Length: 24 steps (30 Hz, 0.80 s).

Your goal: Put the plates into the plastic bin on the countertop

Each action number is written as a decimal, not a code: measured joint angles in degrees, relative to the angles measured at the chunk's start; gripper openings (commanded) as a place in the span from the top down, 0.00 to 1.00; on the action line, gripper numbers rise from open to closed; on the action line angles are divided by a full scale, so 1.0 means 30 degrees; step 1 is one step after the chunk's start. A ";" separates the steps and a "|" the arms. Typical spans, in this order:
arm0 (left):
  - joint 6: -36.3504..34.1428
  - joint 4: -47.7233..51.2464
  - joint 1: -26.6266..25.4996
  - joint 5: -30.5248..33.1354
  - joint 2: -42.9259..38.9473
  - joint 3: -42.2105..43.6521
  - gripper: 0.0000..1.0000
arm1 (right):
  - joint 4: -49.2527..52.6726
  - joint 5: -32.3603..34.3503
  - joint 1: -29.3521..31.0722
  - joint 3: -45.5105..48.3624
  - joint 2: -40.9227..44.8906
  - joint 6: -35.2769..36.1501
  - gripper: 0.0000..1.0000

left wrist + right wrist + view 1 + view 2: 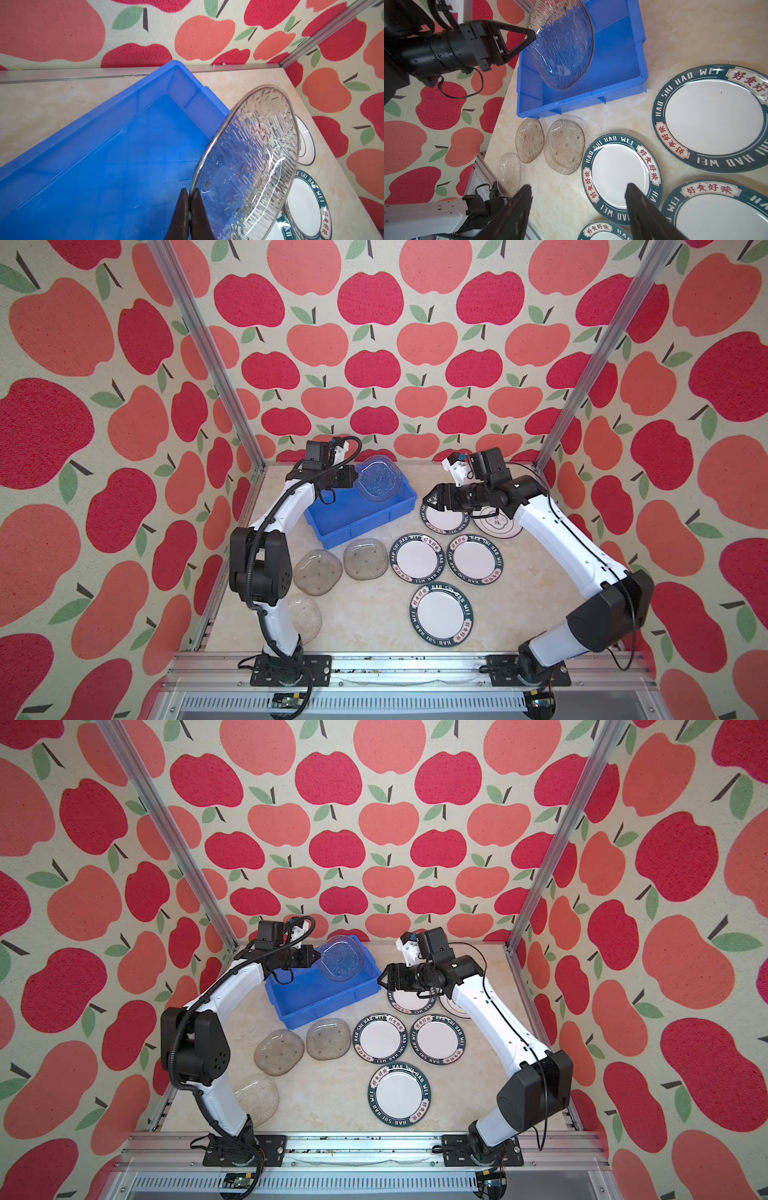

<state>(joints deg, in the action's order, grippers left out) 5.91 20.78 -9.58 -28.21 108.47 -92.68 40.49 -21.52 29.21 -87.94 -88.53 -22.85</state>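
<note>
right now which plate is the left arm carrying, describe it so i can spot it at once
Find the bright blue bin at the back of the countertop. Tilted above its far end is a clear, rippled, rounded-square glass plate, pinched at its rim by the left arm's fingers. Unlike the three other glass plates, which lie flat on the countertop, it is off the surface.

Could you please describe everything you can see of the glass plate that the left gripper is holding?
The glass plate is clear, rounded-square, with a rippled, bubbly texture and a thin rim. The left gripper, shut on its edge, holds it tilted steeply above the blue bin. Nothing else appears to touch it.
</note>
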 measured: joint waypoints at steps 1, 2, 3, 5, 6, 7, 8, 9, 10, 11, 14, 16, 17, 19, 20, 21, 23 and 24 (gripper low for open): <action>-0.0306 0.0328 -0.0007 -0.0131 0.0568 -0.0517 1.00 | -0.0080 -0.0073 -0.0080 0.0109 0.0000 -0.0073 0.26; -0.0466 0.0634 -0.0022 -0.0197 0.0984 -0.0947 1.00 | -0.0138 -0.0146 -0.0168 0.0204 0.0000 -0.0102 0.26; -0.0561 0.0772 -0.0022 -0.0255 0.1392 -0.1319 1.00 | -0.0197 -0.0204 -0.0270 0.0313 0.0000 -0.0153 0.26; -0.0685 0.0940 -0.0022 -0.0277 0.1916 -0.1617 1.00 | -0.0211 -0.0306 -0.0415 0.0437 -0.0029 -0.0248 0.26; -0.0678 0.0991 -0.0022 -0.0262 0.2157 -0.1690 1.00 | -0.0219 -0.0372 -0.0503 0.0437 -0.0073 -0.0291 0.26; -0.0678 0.1035 -0.0022 -0.0262 0.2419 -0.1807 1.00 | -0.0262 -0.0437 -0.0532 0.0437 -0.0124 -0.0299 0.26; -0.0670 0.1071 -0.0022 -0.0262 0.2696 -0.1953 1.00 | -0.0313 -0.0510 -0.0554 0.0437 -0.0189 -0.0313 0.26; -0.0663 0.1100 -0.0022 -0.0233 0.3024 -0.2120 1.00 | -0.0379 -0.0546 -0.0597 0.0437 -0.0277 -0.0313 0.26; -0.0663 0.1086 -0.0022 -0.0189 0.3388 -0.2302 1.00 | -0.0393 -0.0597 -0.0612 0.0437 -0.0350 -0.0313 0.26; -0.0656 0.1086 -0.0058 -0.0168 0.3730 -0.2484 1.00 | -0.0408 -0.0648 -0.0619 0.0437 -0.0430 -0.0313 0.26; -0.0641 0.1078 -0.0168 0.0102 0.4568 -0.2812 1.00 | -0.0510 -0.0699 -0.0627 0.0437 -0.0685 -0.0313 0.26; -0.0568 0.1078 -0.0284 0.0452 0.5209 -0.3177 1.00 | -0.0510 -0.0707 -0.0627 0.0437 -0.0852 -0.0313 0.26; -0.0503 0.1078 -0.0350 0.0612 0.5472 -0.3395 1.00 | -0.0525 -0.0707 -0.0627 0.0459 -0.0903 -0.0313 0.26; -0.0372 0.1078 -0.0423 0.0845 0.6040 -0.3810 1.00 | -0.0590 -0.0707 -0.0648 0.0627 -0.0933 -0.0313 0.26; -0.0328 0.1107 -0.0459 0.0940 0.6288 -0.4029 1.00 | -0.0656 -0.0714 -0.0663 0.0736 -0.0933 -0.0313 0.26; -0.0299 0.1129 -0.0495 0.0969 0.6564 -0.4320 1.00 | -0.0707 -0.0714 -0.0670 0.0838 -0.0933 -0.0313 0.26; -0.0299 0.1297 -0.0517 0.1042 0.7082 -0.5020 1.00 | -0.0765 -0.0714 -0.0678 0.1056 -0.0933 -0.0357 0.26; -0.0306 0.1472 -0.0517 0.1115 0.7410 -0.5486 1.00 | -0.0772 -0.0714 -0.0670 0.1151 -0.0933 -0.0357 0.26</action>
<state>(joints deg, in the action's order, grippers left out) 4.99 25.19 -11.14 -24.86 130.69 -109.14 38.17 -23.66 27.20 -84.49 -91.33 -23.92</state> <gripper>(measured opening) 0.052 0.736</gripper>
